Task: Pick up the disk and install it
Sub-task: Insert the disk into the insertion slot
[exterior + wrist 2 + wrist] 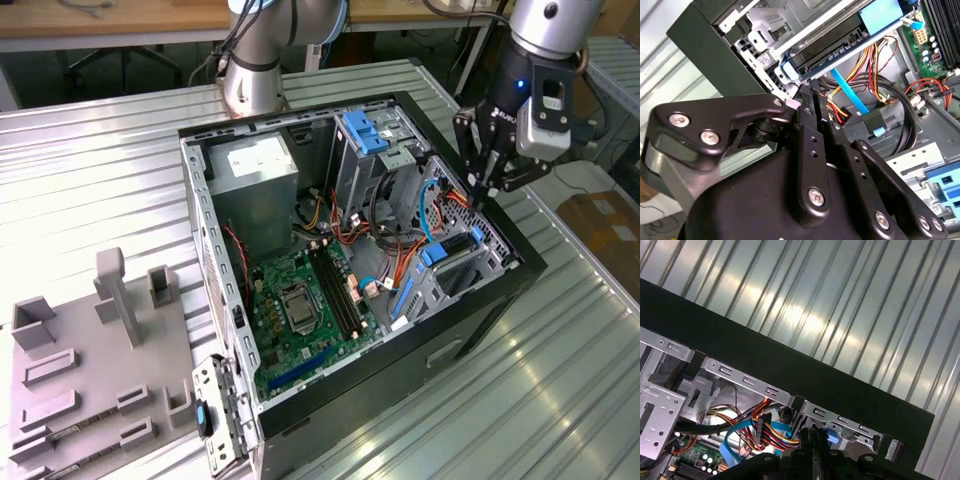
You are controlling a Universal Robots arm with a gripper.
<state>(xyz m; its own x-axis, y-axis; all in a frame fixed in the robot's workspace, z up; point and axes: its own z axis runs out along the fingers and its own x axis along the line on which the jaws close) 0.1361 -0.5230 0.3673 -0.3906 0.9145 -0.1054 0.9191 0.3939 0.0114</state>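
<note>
The disk (pixel 452 252) stands on edge in the drive cage on the side of the open computer case (pixel 330 400) toward the exterior view's right, with blue rails along its edges. In the second wrist view the disk (pixel 825 47) is a dark slab with a blue rail end, sitting in the metal bay. My gripper (pixel 483 193) hangs just above that corner of the case, a little above the disk. Its black fingers (pixel 806 107) are pressed together with nothing between them. In the first wrist view the gripper (pixel 813 431) points down at the case rim and the cables.
A grey power supply box (pixel 258 170) with a white sticker and a bare blue bracket (pixel 368 130) sit at the case's far end. Motherboard (pixel 300 300) and loose cables (pixel 860 100) fill the middle. A grey fixture plate (pixel 90 370) lies on the ribbed metal table (pixel 90 170).
</note>
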